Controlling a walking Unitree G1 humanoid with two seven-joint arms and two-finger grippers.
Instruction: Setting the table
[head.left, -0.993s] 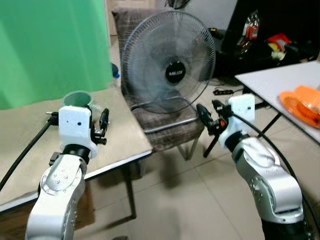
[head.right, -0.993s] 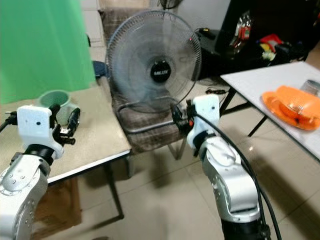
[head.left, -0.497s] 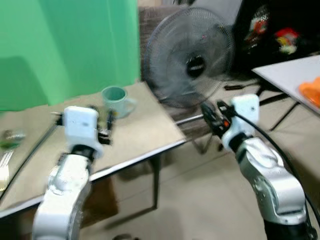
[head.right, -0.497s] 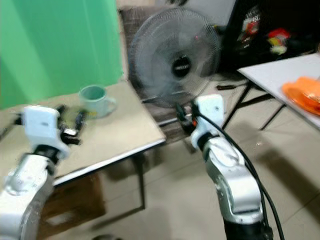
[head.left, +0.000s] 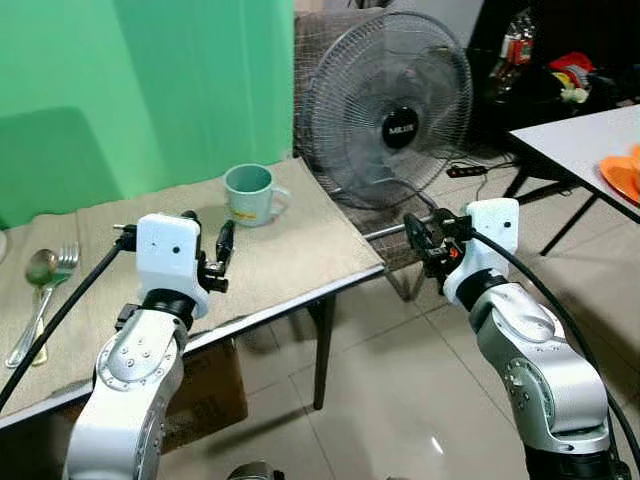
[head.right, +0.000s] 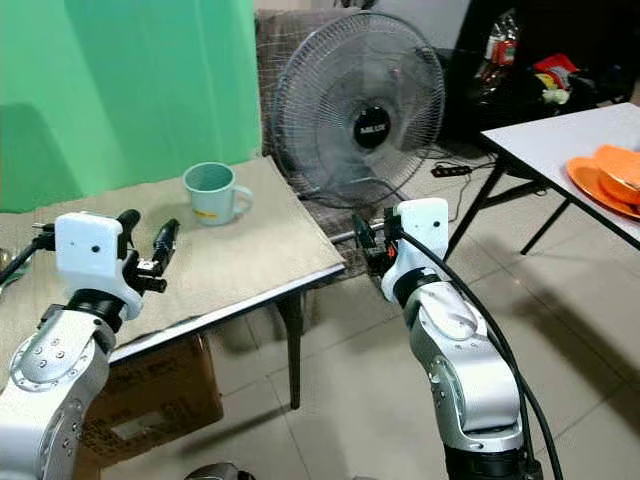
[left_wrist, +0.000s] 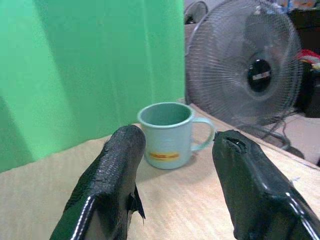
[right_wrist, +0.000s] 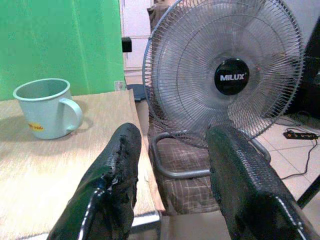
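Observation:
A pale green mug (head.left: 249, 194) stands upright near the right end of a beige-covered table (head.left: 290, 265); it also shows as the mug (left_wrist: 167, 135) and the mug (right_wrist: 44, 107). A spoon and fork (head.left: 40, 285) lie at the table's left end. My left gripper (head.left: 210, 255) hovers open over the table, short of the mug, nothing between its fingers (left_wrist: 112, 185). My right gripper (head.left: 425, 240) is open past the table's right edge, in front of the fan, holding nothing.
A large standing fan (head.left: 395, 120) sits on a chair just right of the table. A white table (head.left: 580, 150) with orange dishes (head.right: 605, 175) stands at far right. A green screen (head.left: 130, 90) backs the table. A cardboard box (head.left: 205, 395) sits underneath on tiled floor.
The camera has swung left: the mug, table and cutlery have come further into view and the white table has slid to the right edge. Both grippers hold the same open pose.

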